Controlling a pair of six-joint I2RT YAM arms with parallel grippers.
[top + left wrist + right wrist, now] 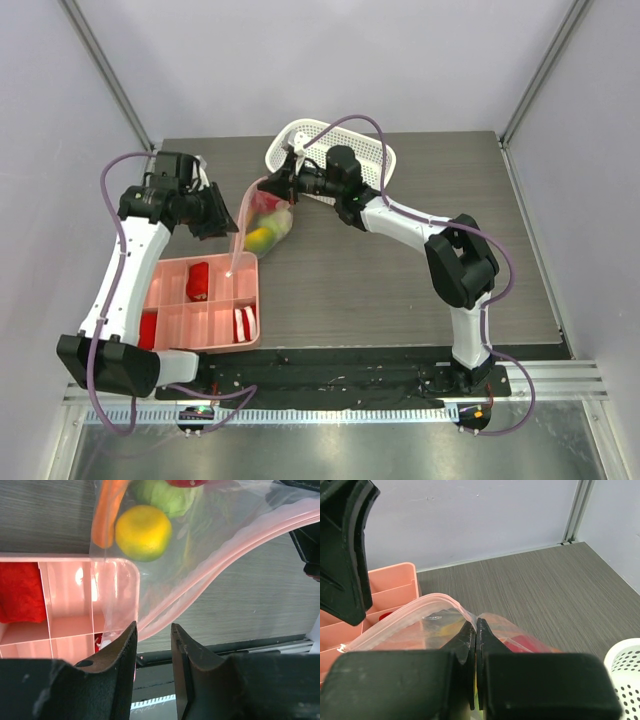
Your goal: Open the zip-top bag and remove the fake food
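Zip-top bag (225, 555) rim is clamped by the right tool (476, 630) beside the pink tray (60, 558). Left tool (154, 632) is seen apart at the tray's corner, and the fake food (143, 532) is partly cut off, tbh.

The dark wood-grain table (400, 270) carries a pink tray (212, 322) at its near left edge. A white mesh basket (300, 128) stands well beyond the tray, by the far edge.

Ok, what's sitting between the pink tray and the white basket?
The bag of fake food, with the right gripper and its jaws shut on it, lies between tray and basket; the top view shows it.
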